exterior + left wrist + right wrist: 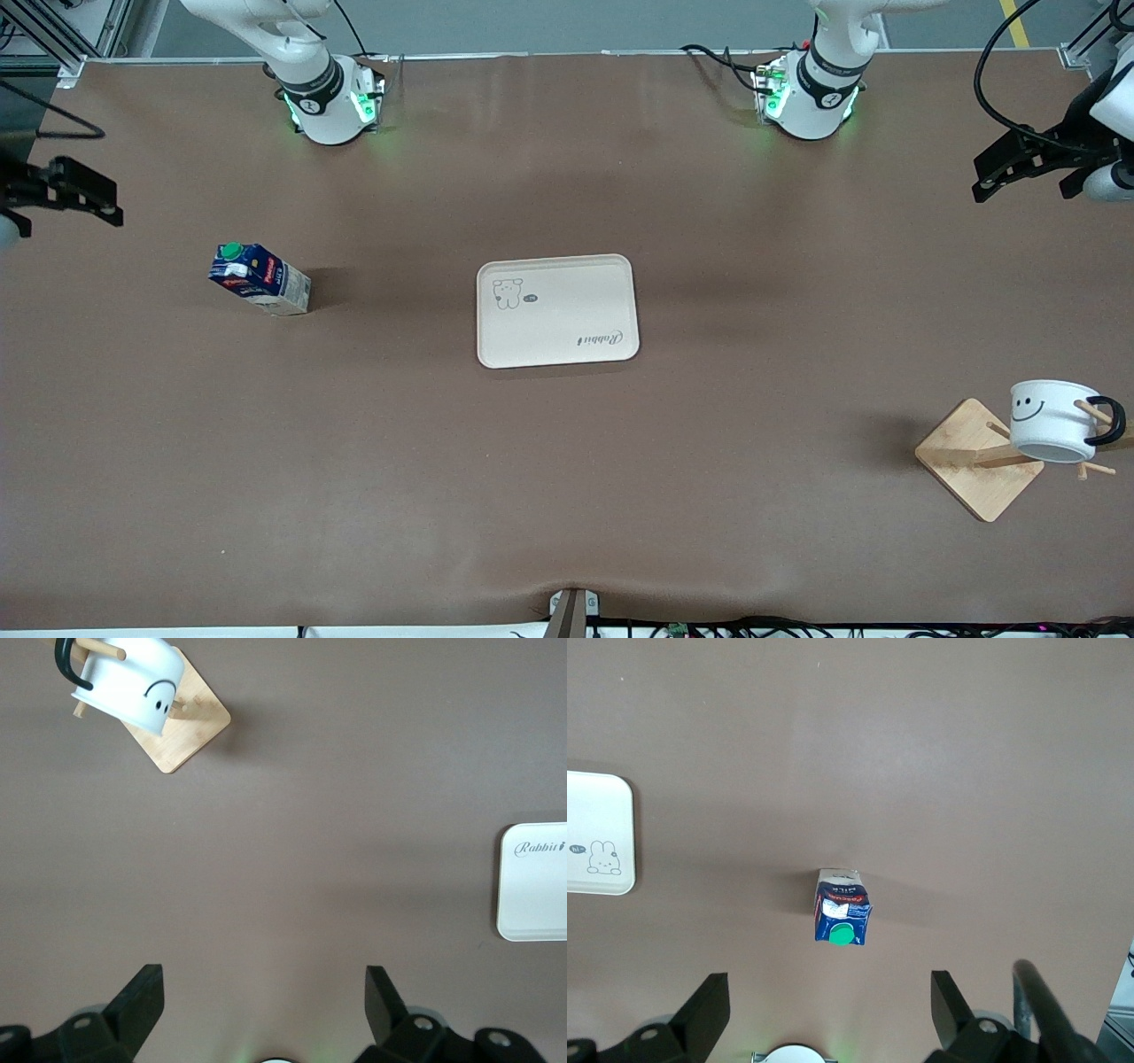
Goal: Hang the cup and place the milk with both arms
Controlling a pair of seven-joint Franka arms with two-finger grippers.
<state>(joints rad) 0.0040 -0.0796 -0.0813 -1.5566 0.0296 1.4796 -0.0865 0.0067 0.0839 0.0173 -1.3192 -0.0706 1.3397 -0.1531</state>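
The white cup (1052, 419) with a smiley face hangs by its black handle on a peg of a wooden rack (970, 465) at the left arm's end of the table, near the front camera. It also shows in the left wrist view (124, 682). The dark-blue milk carton (259, 277) with a green cap stands at the right arm's end; it also shows in the right wrist view (842, 908). My left gripper (982, 188) is open and empty, up over the table edge at its own end (264, 992). My right gripper (108, 206) is open and empty, up over the edge at its end (831, 992).
A cream tray (557, 310) with a rabbit drawing lies flat in the middle of the brown table, between carton and rack. Its edge shows in both the left wrist view (536, 895) and the right wrist view (598, 833). Both arm bases stand along the table's farther edge.
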